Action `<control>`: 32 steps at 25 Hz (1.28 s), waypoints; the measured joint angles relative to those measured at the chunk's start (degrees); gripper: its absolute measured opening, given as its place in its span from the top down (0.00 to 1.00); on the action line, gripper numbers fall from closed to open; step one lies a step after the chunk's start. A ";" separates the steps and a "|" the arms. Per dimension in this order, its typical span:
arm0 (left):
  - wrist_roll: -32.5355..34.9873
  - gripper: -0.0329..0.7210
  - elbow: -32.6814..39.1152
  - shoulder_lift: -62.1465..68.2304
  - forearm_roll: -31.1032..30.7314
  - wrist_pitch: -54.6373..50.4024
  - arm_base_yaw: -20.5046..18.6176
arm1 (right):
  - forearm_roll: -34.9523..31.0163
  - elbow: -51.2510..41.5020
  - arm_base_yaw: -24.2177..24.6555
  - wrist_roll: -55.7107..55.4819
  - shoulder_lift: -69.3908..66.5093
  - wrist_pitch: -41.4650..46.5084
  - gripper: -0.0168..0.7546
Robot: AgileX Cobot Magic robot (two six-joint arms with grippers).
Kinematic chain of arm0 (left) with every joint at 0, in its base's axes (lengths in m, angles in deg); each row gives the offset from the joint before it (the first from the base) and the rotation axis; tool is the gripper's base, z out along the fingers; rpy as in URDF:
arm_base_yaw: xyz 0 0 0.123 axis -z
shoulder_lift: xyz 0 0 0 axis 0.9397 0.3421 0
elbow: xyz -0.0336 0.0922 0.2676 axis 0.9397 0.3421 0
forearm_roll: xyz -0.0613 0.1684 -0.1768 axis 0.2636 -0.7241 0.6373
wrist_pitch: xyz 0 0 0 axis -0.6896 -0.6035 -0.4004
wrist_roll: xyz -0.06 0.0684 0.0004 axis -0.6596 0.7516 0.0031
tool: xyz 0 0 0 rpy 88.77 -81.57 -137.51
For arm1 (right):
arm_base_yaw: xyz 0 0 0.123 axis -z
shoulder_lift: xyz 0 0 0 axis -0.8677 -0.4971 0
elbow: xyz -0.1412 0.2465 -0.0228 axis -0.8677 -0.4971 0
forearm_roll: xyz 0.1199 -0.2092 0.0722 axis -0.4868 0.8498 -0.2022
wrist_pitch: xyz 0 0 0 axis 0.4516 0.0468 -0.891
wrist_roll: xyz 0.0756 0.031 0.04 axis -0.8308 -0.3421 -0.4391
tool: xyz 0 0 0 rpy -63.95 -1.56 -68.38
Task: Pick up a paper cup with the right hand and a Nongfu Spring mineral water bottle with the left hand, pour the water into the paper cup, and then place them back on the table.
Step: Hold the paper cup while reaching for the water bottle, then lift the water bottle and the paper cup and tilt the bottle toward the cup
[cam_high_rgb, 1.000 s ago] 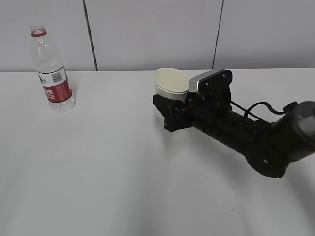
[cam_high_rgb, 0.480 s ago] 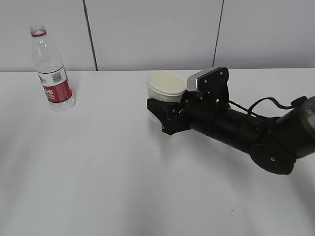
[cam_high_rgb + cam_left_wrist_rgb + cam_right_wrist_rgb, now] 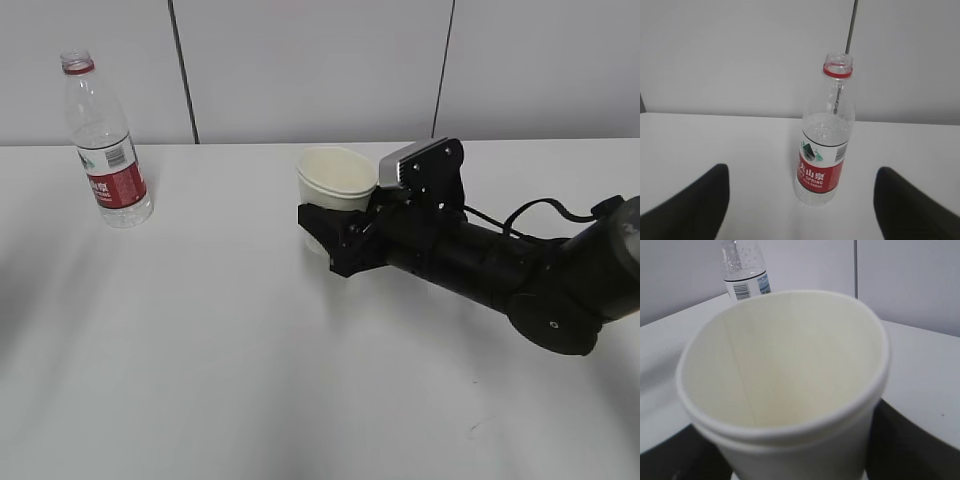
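The paper cup (image 3: 337, 177), cream-white and empty, sits upright between the jaws of my right gripper (image 3: 335, 218), which is shut on its lower wall. In the right wrist view the cup (image 3: 785, 375) fills the frame, with a black finger at each side of it. Its base is held clear of the table (image 3: 200, 330). The Nongfu Spring bottle (image 3: 105, 150) stands upright and uncapped at the far left, partly filled. In the left wrist view the bottle (image 3: 826, 135) stands ahead of my open left gripper (image 3: 800, 210), untouched. The left arm is outside the exterior view.
A grey panelled wall (image 3: 300, 70) runs behind the table's far edge. The right arm's body (image 3: 520, 280) lies low over the table's right side. A small dark scuff (image 3: 470, 430) marks the tabletop at the front right.
My right gripper moved a little to the left with the cup in it, then stayed still over the last half second. The bottle has not moved.
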 joint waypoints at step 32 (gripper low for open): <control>-1.17 0.12 -24.18 52.36 2.72 32.54 5.77 | 0.22 0.00 0.00 -0.13 0.00 3.44 0.34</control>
